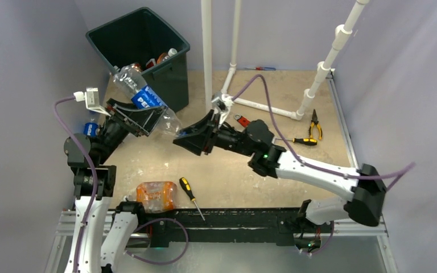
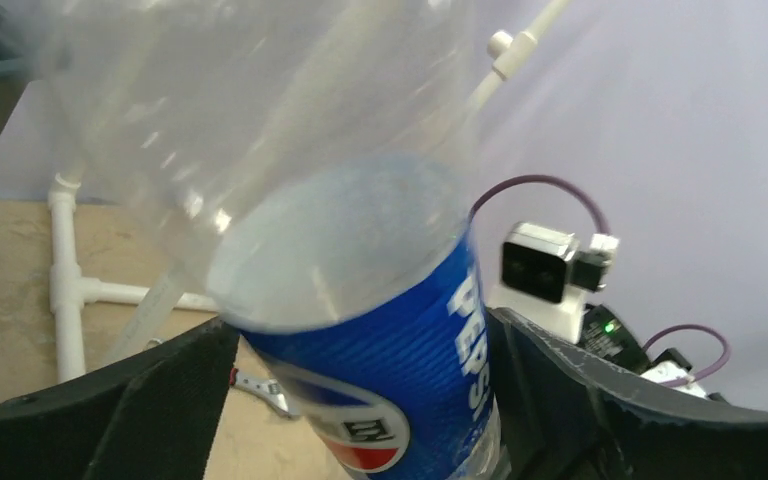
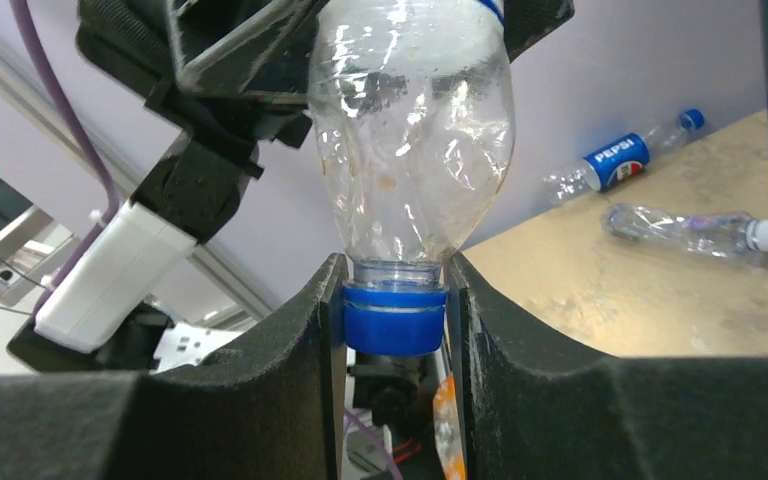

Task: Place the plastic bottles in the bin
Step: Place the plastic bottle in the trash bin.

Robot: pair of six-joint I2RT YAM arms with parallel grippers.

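The right tool is clenching on the blue cap of the big bottle, with both fingers pressing against the cap's sides. The left tool is straddling the same bottle at its blue Pepsi label. Its fingers are standing apart on either side of the label, but whether they are pressing on it or letting go I cannot tell.

The big bottle is hanging in the air over the left part of the surface, in front of the bin. It is tilting, with its base up near the bin's near wall and its neck down toward the middle of the surface. The bin is sitting at the far left corner, and a few bottles are showing inside it at its right side.

An orange bottle is lying by the near edge, left of centre, and a screwdriver is lying just beside it. In the right wrist view a small Pepsi bottle and a clear bottle are lying near each other on the right side.
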